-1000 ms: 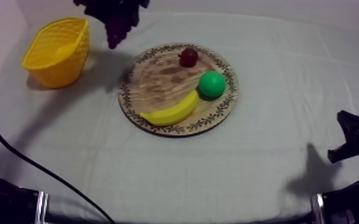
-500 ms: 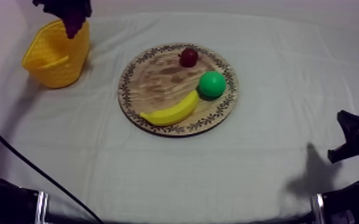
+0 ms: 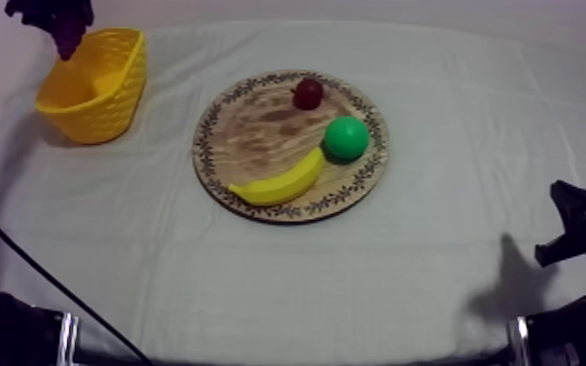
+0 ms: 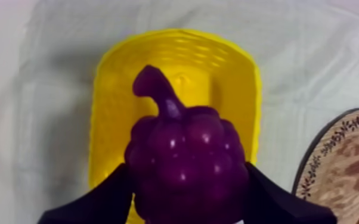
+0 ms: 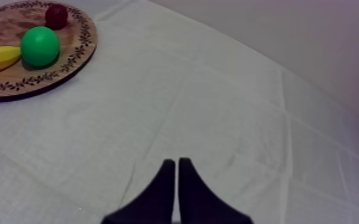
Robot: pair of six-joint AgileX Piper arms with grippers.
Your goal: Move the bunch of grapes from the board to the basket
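Broadly, the counter (image 3: 433, 253) carries the wooden board (image 3: 202, 146) at its middle, with a banana (image 3: 279, 181), a round green fruit (image 3: 346, 137) and a small red fruit (image 3: 308, 93) on it. The yellow basket (image 3: 112, 102) stands well apart at my left. The risk, I judge, lies at the basket: from above, the load seems to hang near its far rim rather than over the middle, so a release here might clip the rim, tip the basket, or send the fruit rolling onto the cloth. The bunch of grapes (image 4: 185, 149) is off the board, in the air above the basket's opening, clamped at both flanks by the left end effector (image 4: 186, 179). The right end effector (image 5: 177, 167) rests low over bare cloth, fingers together on nothing.
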